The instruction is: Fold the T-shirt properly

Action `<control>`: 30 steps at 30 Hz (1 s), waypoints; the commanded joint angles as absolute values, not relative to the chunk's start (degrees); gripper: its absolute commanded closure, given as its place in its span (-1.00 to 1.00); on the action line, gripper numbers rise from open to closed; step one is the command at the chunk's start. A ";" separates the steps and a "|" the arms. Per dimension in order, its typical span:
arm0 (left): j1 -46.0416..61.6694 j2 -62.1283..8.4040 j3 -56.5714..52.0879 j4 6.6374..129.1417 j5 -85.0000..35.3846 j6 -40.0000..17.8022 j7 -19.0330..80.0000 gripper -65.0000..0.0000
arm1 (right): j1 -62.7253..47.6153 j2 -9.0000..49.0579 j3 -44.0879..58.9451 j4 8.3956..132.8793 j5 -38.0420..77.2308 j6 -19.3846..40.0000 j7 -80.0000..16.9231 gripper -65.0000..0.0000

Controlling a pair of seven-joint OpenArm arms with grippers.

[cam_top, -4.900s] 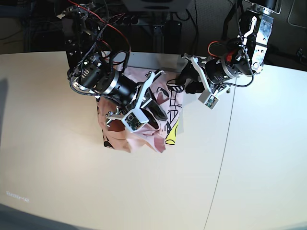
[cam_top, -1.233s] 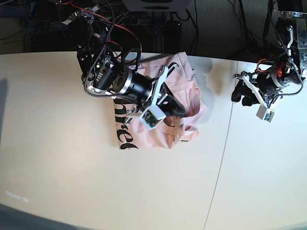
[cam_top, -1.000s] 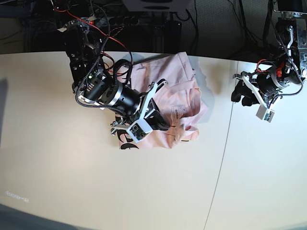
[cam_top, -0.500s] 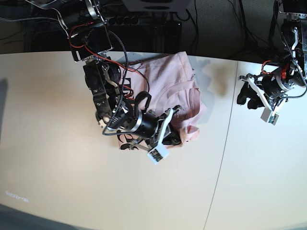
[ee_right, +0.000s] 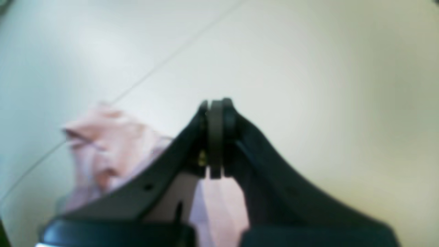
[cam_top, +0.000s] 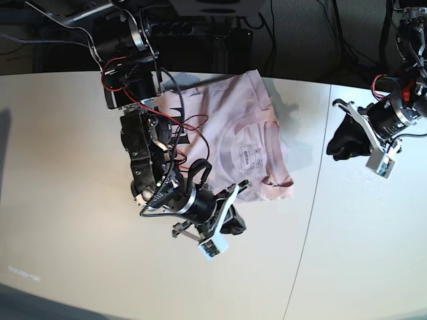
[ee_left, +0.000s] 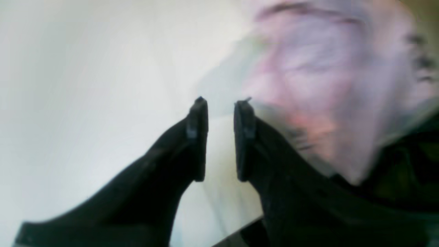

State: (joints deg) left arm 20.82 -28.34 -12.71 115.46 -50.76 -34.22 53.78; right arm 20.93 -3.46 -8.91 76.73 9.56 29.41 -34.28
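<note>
One T-shirt (cam_top: 230, 127) lies rumpled on the table (cam_top: 67, 200), its white neck label (cam_top: 247, 155) facing up. Two grippers are in view. The right gripper (cam_top: 235, 225) sits just off the shirt's near edge, jaws pressed together on nothing. The left gripper (cam_top: 341, 141) hovers well apart from the shirt, jaws narrowly parted, empty.

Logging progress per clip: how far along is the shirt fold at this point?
Done: the T-shirt lies as a partly folded bundle, white neck label up. In hand: nothing; the right gripper is shut and empty at its front edge, and the left gripper is off it, jaws slightly apart. Left: edges look uneven, so tidying folds likely remain.
</note>
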 commanded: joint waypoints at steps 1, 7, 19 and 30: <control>21.71 -28.53 -13.04 119.24 -52.05 -36.53 52.71 0.59 | 22.55 -2.68 -7.51 77.67 10.09 31.75 -32.64 1.00; 27.05 -27.31 -8.64 128.79 -53.41 -38.94 49.17 1.00 | 22.52 1.98 -4.80 77.62 10.02 31.75 -31.90 1.00; 27.46 -24.58 15.20 125.91 -36.07 -40.00 43.44 1.00 | 26.20 3.90 -4.97 67.20 10.04 31.75 -30.13 1.00; 20.16 -23.94 18.41 112.73 -32.97 -40.00 39.53 1.00 | 29.04 0.73 -8.99 61.06 10.04 31.77 -30.20 1.00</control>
State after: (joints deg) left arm 20.64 -23.92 18.57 111.74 -31.92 -38.63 41.34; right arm 27.31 0.91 -9.28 60.36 9.52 29.41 -31.38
